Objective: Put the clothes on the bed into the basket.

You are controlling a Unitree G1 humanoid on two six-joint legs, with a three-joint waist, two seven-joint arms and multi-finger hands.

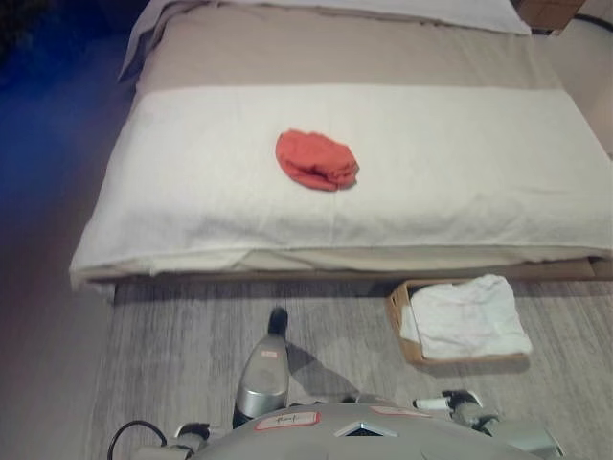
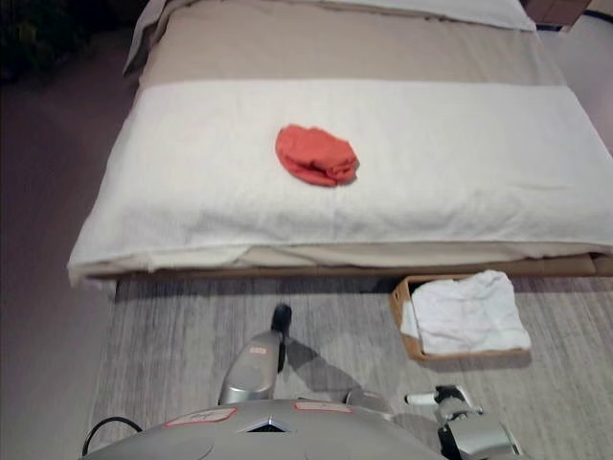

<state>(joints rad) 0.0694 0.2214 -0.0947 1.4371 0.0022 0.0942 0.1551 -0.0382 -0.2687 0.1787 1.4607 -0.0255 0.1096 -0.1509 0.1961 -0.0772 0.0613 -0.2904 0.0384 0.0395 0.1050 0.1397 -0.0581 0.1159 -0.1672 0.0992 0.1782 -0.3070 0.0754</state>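
Red garment [image 1: 316, 160]: crumpled into a rounded wad, folds visible along its right edge, lying on the white blanket [image 1: 192, 182] about mid-bed [image 1: 335, 48], slightly left of centre. Basket [image 1: 397, 311] sits on the floor [image 1: 172, 345] just past the bed's near edge, right of centre; a white cloth [image 1: 469, 316] fills it and drapes over the far and right rims, so only the left wall and a strip of the near wall show. Left hand [image 1: 279, 321]: held low at bottom left, close to my body, well short of the bed edge, fingers too small to make out, can't tell if apart or curled. Right hand [image 2: 436, 396]: low at bottom right, white-tipped fingers stretched out leftwards, holding nothing. Red garment is well apart from both hands, up on the bed beyond the left one
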